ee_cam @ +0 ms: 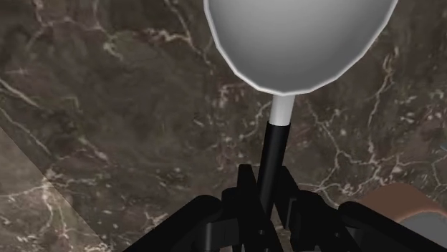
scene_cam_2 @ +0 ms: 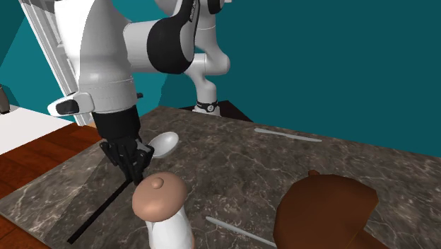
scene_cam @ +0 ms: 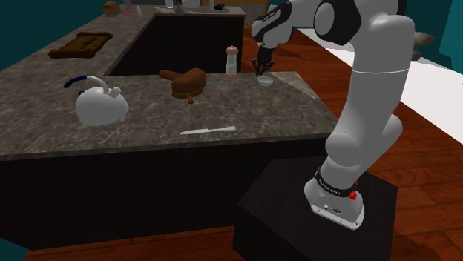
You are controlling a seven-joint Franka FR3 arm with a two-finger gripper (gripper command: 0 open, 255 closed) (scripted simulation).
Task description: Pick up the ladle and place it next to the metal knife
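gripper [ee_cam: 266,199] clenched: both fingers pressed on the thin black handle [ee_cam: 268,154] of the ladle [ee_cam: 301,43], just behind where the black stem turns into a pale neck. the pale bowl lies ahead of the fingertips, over the dark marbled counter [scene_cam: 245,111]. in the second exterior view the handle runs on past my hand toward the counter's edge, so i hold it near the bowl end, not mid-length.

handling, my guess: light, stiff, no give. the bowl end is likely the heavier part, so a hold close to it should keep the long tail from swinging much. the stem is narrow and smooth-looking — it could roll or twist between the pads if i turn fast. not fragile.

the ladle is at the counter's far end, toward the shoulder view's upper right, just beside a shaker [scene_cam_2: 161,201] with a brown cap. the knife [scene_cam: 209,130] lies near the front edge, well apart from it. a brown piece [scene_cam: 185,81] stands off to the side of the way between them.

hard to make out: whether the bowl rests on the stone or is a hair off it. the pads' contact itself is hidden under the finger bodies. a thin grey strip lies near the brown piece in the second exterior view — i cannot say what it is.
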